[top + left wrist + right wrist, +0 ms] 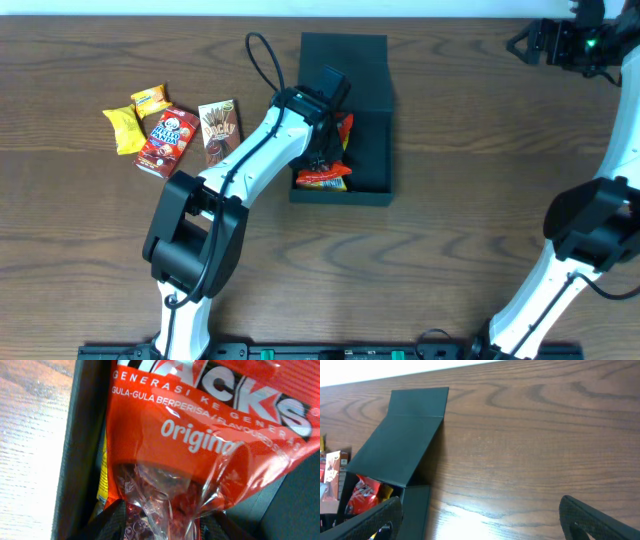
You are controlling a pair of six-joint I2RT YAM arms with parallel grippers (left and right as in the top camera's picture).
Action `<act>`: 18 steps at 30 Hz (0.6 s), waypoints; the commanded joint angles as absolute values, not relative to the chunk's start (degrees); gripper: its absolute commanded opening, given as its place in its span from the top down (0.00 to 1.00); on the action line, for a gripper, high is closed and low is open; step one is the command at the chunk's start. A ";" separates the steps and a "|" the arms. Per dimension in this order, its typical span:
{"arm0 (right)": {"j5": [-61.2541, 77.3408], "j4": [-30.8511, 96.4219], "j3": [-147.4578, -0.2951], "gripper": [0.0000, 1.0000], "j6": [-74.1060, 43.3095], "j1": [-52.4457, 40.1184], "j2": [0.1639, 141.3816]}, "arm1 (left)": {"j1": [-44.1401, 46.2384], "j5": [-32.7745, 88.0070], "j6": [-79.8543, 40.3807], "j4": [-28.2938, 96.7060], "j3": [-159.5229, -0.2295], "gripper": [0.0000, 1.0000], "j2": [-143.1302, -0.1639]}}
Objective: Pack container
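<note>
Packets: four on table, one black container.

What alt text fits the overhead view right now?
The left arm reaches over the open black container, its wrist above a red snack packet inside. Four more packets lie on the wooden table to the container's left; the right arm stands at the right edge.

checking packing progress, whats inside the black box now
A red sweets packet and a yellow packet at its edge lie in the box. The left arm hides whatever is under it.
</note>
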State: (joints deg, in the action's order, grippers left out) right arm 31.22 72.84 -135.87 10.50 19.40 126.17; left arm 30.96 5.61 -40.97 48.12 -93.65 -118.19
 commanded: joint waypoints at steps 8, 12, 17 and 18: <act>31.29 73.12 -135.74 0.01 9.91 19.03 126.34 | 30.24 2.28 -32.05 48.82 -102.72 0.42 -110.17; 31.31 74.39 -135.55 0.65 9.91 17.63 126.34 | 30.09 -6.09 -32.10 48.97 -103.04 0.34 -105.36; 31.29 72.99 -130.61 0.98 9.93 9.72 126.34 | 25.39 -17.52 -32.14 51.11 -103.04 0.29 -101.51; 31.31 72.42 -128.92 0.99 10.39 7.70 126.34 | 23.16 -16.86 -32.14 51.92 -103.04 0.29 -101.43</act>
